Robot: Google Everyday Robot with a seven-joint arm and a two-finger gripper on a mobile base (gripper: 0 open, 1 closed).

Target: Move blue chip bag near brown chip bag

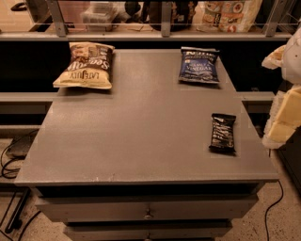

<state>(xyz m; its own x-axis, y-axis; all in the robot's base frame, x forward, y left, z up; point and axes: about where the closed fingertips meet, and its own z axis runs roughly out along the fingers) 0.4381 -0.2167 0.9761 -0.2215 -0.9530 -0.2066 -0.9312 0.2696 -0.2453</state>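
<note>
a grey counter (141,136) fills most of the view, seen from the front and above. the blue chip bag (199,65) lies flat at about 1 o'clock on the counter top, close to the far edge, its white "vinegar" lettering readable and its top end pointing away. the brown chip bag (86,66) lies at about 11 o'clock, also near the far edge, puffy, with its lettering roughly upright from this side. the two bags are well apart, with bare counter between them. a small black wrapped bar (222,133) lies at about 4 o'clock, near the right edge, lengthwise front to back, well clear of both bags.

the hand (284,117) shows as a pale cream and yellow shape at 3 o'clock, at the right border of the view, beside the counter's right edge and not touching any bag. whether it is wide or narrow cannot be told, and it holds nothing that can be seen.

at 12 o'clock, behind the counter, a shelf (141,34) with a metal rail carries more snack packets (230,14). at 6 o'clock a drawer front with a small knob (148,215) sits under the counter top. dark cables (9,164) lie on the floor at 8 o'clock.
</note>
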